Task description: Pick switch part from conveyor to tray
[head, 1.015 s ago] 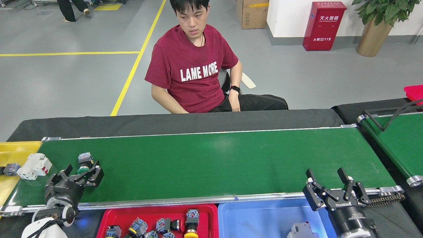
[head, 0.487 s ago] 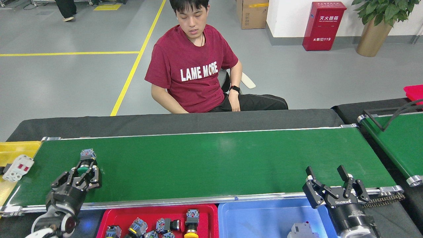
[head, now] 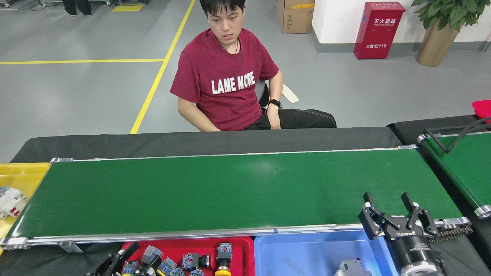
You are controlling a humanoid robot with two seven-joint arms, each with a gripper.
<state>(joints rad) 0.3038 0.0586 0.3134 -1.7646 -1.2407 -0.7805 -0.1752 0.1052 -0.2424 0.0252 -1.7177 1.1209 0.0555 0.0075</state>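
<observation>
Left gripper (head: pixel 128 257) is hanging over the red tray's (head: pixel 245 245) left edge, finger state unclear; right gripper (head: pixel 391 209) is hovering spread at the conveyor's (head: pixel 230 191) near rail.

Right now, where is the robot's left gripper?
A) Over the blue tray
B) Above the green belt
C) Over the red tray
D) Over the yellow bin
C. The left gripper is low at the left end of the red tray, among the switch parts lying there; the green belt is bare.
</observation>
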